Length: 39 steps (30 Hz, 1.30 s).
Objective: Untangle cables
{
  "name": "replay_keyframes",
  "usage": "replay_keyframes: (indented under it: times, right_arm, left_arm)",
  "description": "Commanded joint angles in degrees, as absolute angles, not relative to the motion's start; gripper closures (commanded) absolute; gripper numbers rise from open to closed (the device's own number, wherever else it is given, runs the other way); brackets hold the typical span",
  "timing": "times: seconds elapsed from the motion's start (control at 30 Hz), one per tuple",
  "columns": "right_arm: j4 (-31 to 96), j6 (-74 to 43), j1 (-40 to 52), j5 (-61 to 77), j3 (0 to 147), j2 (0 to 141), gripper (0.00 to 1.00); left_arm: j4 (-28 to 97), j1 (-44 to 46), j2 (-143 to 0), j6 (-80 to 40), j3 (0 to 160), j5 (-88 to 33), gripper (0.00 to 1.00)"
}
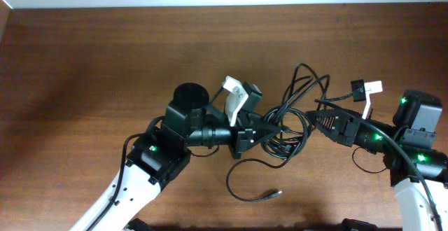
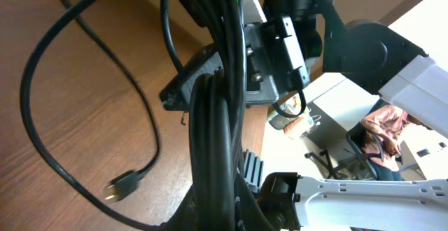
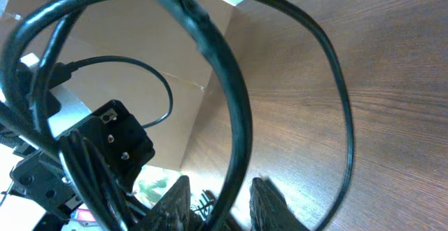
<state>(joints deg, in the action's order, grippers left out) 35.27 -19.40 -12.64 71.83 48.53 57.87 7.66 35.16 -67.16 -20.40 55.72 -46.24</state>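
The cables (image 1: 292, 117) are a tangled bunch of black cords in the middle of the table, between my two grippers. My left gripper (image 1: 271, 128) is shut on the thick bundle (image 2: 220, 84), which runs straight up through its jaws (image 2: 225, 204). One loose cord trails forward and ends in a gold-tipped plug (image 1: 276, 194), which also shows in the left wrist view (image 2: 122, 184). My right gripper (image 1: 316, 122) points left at the tangle. Its fingers (image 3: 225, 204) are open, with one cable loop (image 3: 236, 119) passing between them without being pinched.
The brown wooden table (image 1: 105, 63) ends at a pale wall along the far edge (image 1: 210, 5). Both arms' bodies stand at the near side, left (image 1: 157, 154) and right (image 1: 420, 140). A cardboard box (image 3: 140, 42) stands beyond the table.
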Motion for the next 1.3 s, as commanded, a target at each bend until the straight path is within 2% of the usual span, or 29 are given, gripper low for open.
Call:
replay_keyframes:
  times: [0.0, 0.13, 0.17, 0.27, 0.33, 0.43, 0.7, 0.83, 1.13, 1.17, 1.2, 1.23, 1.27]
  right_arm:
    - [35.09, -18.96, -12.27, 71.72, 48.82, 57.91, 0.73]
    - [35.07, -18.92, -12.27, 71.18, 48.82, 57.91, 0.94]
    - [35.07, -18.92, -12.29, 70.89, 48.82, 57.91, 0.96]
    - [35.07, -18.52, -12.29, 66.63, 48.82, 57.91, 0.96]
    - [35.05, -18.26, -12.29, 55.86, 48.82, 57.91, 0.96]
    - [34.89, -16.99, -12.4, 46.81, 48.82, 57.91, 0.96]
    - [34.44, -12.53, -12.4, 10.07, 48.82, 57.91, 0.96]
    - [33.76, -12.43, -12.45, 2.37, 48.82, 57.91, 0.96]
    - [32.56, -12.49, -12.56, -3.73, 48.82, 57.91, 0.96]
    - [32.75, -13.96, -12.86, -3.27, 48.82, 57.91, 0.94]
    - [33.17, -15.46, -13.13, -3.16, 48.82, 57.91, 0.77]
    - [33.67, -16.19, -13.28, -1.74, 48.82, 57.87, 0.52]
    - [34.04, -16.12, -13.26, 0.64, 48.82, 57.87, 0.34]
  left_arm:
    - [5.93, 36.23, -66.7, -21.43, 56.69, -44.88, 1.0]
    - [5.96, 36.23, -67.09, -21.45, 56.69, -44.91, 1.0]
    - [5.96, 36.23, -67.26, -21.45, 56.69, -44.93, 1.0]
    - [6.0, 36.23, -67.4, -21.45, 56.69, -45.06, 1.0]
    - [6.07, 36.23, -67.4, -21.43, 56.69, -47.0, 1.0]
    - [6.09, 36.23, -67.4, -21.41, 56.69, -49.47, 1.0]
    - [6.28, 36.23, -67.4, -20.12, 56.69, -67.4, 1.0]
    - [6.26, 36.21, -67.4, -19.66, 56.69, -75.0, 1.0]
    - [8.49, 35.86, -67.4, -19.64, 56.69, -77.32, 1.0]
    - [9.1, 35.27, -67.4, -19.64, 56.69, -77.21, 1.0]
    - [9.37, 34.7, -67.4, -19.62, 56.69, -77.1, 1.0]
    - [9.37, 33.93, -67.4, -19.62, 56.69, -77.06, 1.0]
    - [9.39, 33.43, -67.4, -19.64, 56.69, -76.9, 1.0]
